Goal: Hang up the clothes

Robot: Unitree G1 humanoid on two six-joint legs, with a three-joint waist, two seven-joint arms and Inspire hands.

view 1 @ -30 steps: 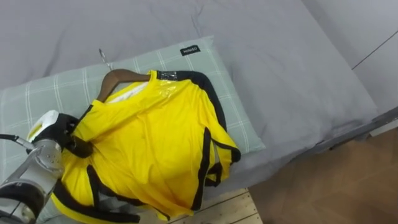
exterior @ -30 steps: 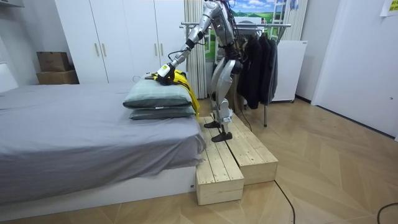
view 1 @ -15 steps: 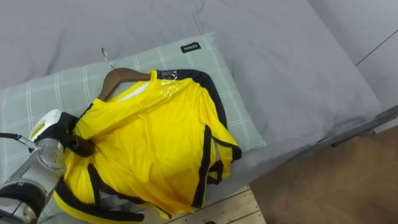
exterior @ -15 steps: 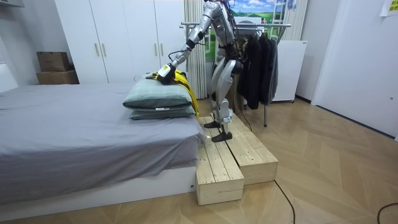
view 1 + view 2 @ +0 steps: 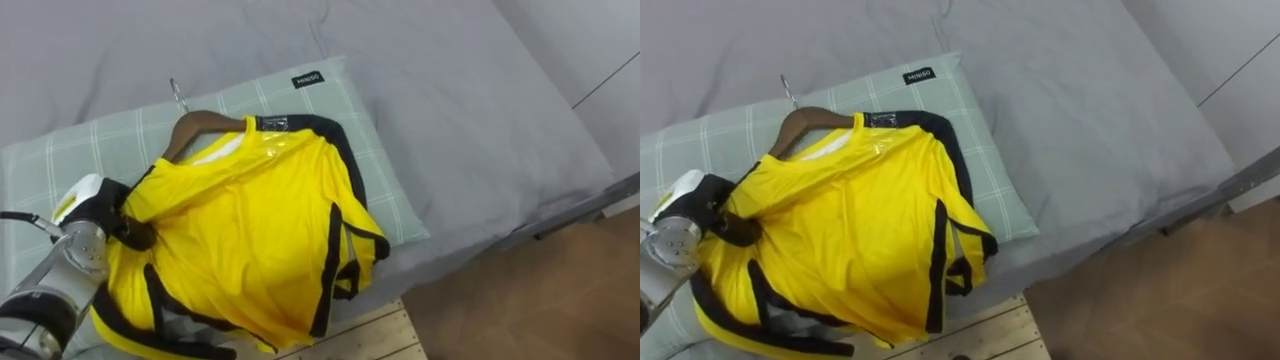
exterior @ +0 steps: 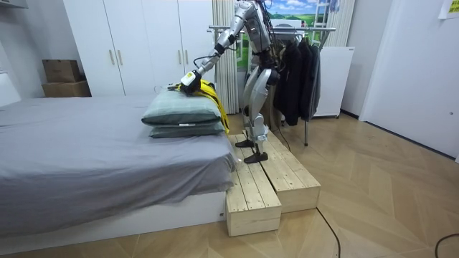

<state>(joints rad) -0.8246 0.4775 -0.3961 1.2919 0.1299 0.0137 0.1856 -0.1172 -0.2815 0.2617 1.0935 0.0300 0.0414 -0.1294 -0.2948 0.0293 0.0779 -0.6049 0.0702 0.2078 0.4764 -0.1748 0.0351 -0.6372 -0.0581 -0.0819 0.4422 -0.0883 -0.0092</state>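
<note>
Left hand [image 5: 98, 203]: white shell on the back with a small yellow-green mark at its edge; fingers black.
Wrist: short black collar behind the white shell.
Forearm: silver-grey metal cylinder, built in ringed sections with darker bands.
Cable: thin and dark, looping out from the forearm's outer side.
Torso and legs, room view: silver-grey plating with dark joints.
Feet: dark.

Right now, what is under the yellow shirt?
A wooden hanger shows at the collar of the yellow shirt; its other arm is covered. Beneath lies a green checked pillow, on the grey bed. The left hand grips the shirt's shoulder.
</note>
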